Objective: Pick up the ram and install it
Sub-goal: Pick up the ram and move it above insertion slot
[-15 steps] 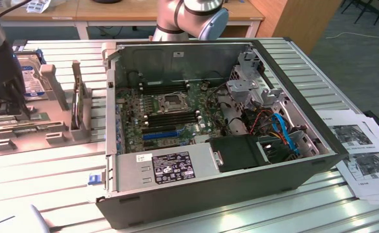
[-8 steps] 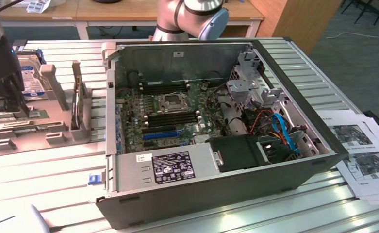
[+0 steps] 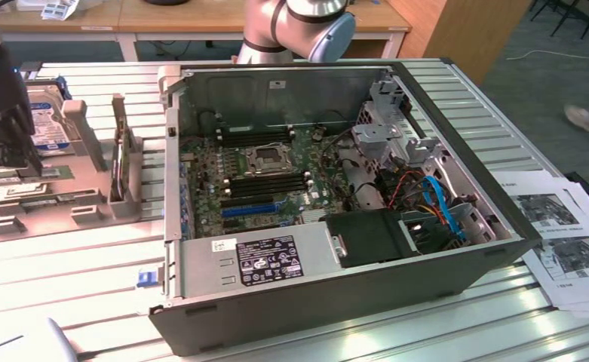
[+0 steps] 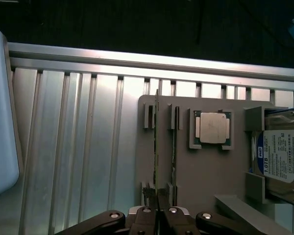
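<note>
Your gripper [image 4: 158, 201]: fingers clamped, apparently on the ram [image 4: 157, 137], held edge-on above the grey holder [image 4: 206, 176]. Second stick [image 4: 174, 142] just beside.

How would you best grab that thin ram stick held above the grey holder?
Pinch the ram across its two flat faces along its free top edge, coming straight down from above: it hangs on edge, both ends clear of the grey holder's slots.

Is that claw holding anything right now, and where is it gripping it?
Yes: the gripper pinches the ram by its thin edge at one end, above the grey holder.
</note>
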`<state>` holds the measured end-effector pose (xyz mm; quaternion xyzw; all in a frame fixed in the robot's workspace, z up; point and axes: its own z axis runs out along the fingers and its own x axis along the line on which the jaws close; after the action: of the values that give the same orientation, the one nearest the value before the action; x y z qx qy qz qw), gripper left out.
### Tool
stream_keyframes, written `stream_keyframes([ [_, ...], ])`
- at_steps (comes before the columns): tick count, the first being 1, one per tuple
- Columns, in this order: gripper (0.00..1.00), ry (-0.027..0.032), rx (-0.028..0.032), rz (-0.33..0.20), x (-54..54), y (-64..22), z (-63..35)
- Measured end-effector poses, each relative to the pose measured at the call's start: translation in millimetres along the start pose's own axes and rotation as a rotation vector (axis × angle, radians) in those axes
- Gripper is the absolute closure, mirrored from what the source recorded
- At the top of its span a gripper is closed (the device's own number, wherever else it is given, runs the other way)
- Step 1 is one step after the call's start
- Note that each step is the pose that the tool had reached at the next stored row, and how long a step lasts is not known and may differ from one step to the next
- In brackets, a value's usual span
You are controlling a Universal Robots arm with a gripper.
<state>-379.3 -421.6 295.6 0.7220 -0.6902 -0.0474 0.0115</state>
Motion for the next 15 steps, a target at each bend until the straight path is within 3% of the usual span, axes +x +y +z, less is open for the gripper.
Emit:
stream_keyframes([
  [15, 0.88, -0.0004, -0.0089, 0.001, -1.1, 0.3, -21.6],
])
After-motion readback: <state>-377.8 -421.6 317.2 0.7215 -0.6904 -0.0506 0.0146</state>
